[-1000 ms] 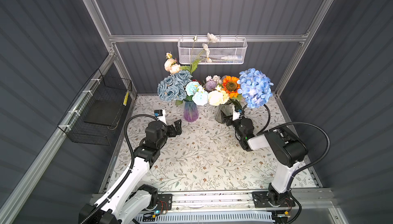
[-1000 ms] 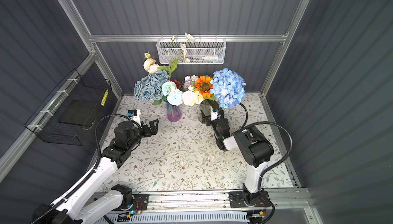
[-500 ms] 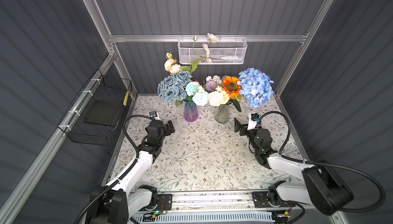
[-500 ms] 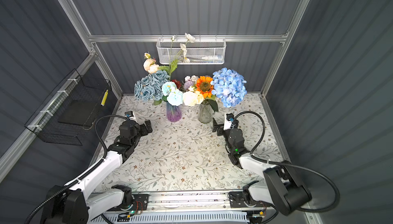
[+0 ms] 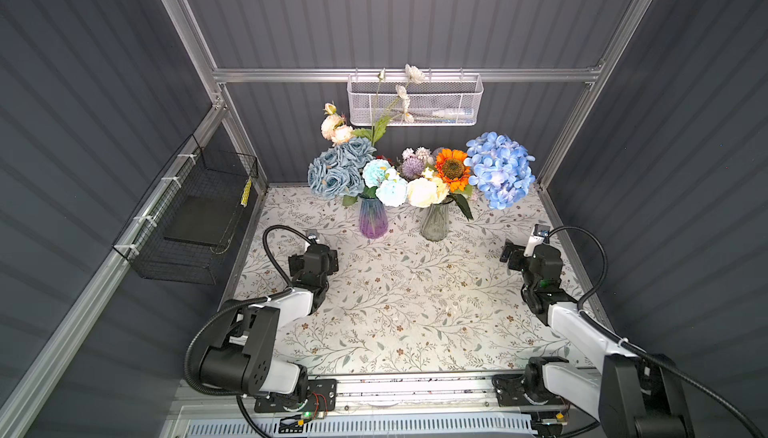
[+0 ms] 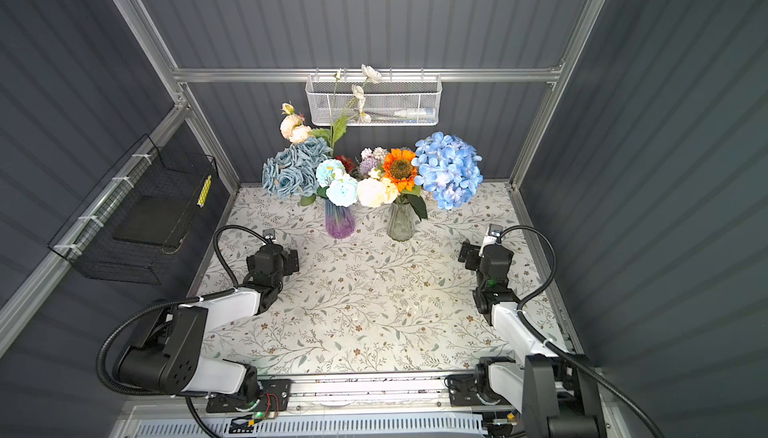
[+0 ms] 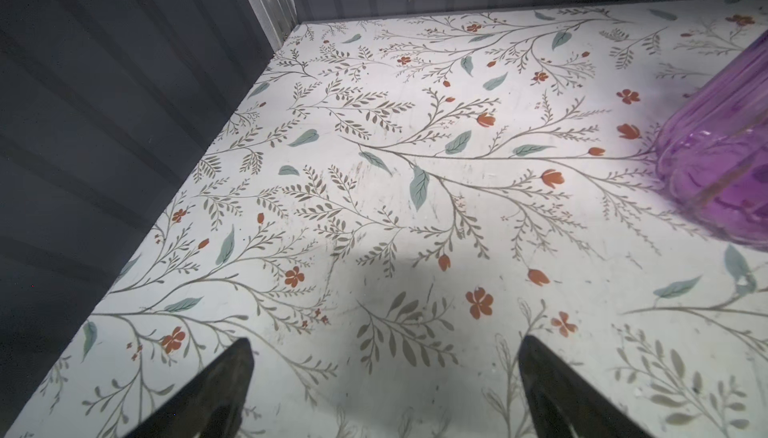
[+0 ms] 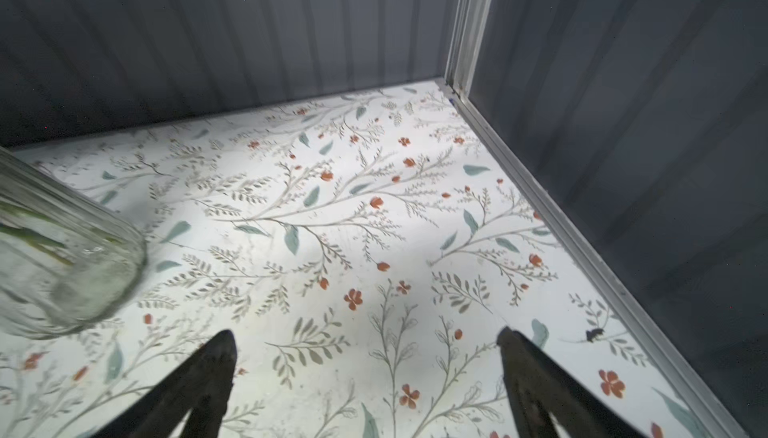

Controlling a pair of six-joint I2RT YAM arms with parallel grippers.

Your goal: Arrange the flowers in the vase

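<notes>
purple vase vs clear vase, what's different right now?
Colour: the purple vase is tinted violet, bluer toward the neck; the clear vase is colourless glass.
Contents: the purple vase holds dusty-blue roses and aqua puffs; the clear vase holds the orange daisy and cream blooms.
Place: in both top views the purple vase stands left of the clear vase.
Both are ribbed, upright and filled.

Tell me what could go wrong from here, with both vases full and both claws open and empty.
1. The blue hydrangea hangs far out to the side of the clear vase, so that top-heavy vase could tip if bumped.
2. The purple vase stands near the left claw, and the clear vase near the right claw; a careless swing might knock either over.
</notes>
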